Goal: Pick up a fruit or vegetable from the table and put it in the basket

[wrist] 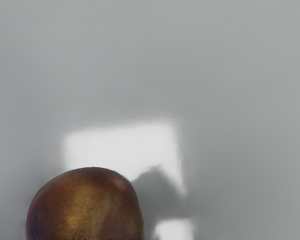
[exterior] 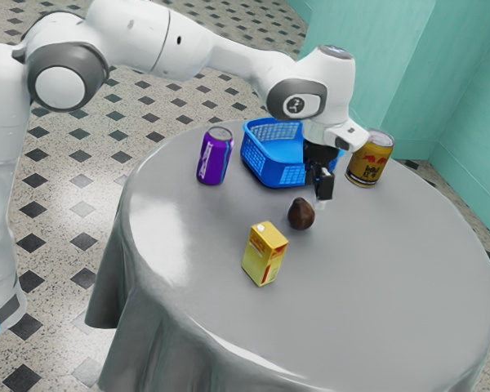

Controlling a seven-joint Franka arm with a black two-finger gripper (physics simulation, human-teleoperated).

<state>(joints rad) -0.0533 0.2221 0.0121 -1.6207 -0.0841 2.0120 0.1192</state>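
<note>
The dark fruit is sitting just beside the end effector, toward the exterior view's left, open or closed I can't tell.

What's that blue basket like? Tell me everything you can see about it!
The basket is bright blue and looks like plastic, with rounded corners, an open top and lots of little holes in its walls. It stands upright on the table, between the purple can and the gold can, not touching the purple one. The gripper hides part of it, so I can't see all of it.
</note>
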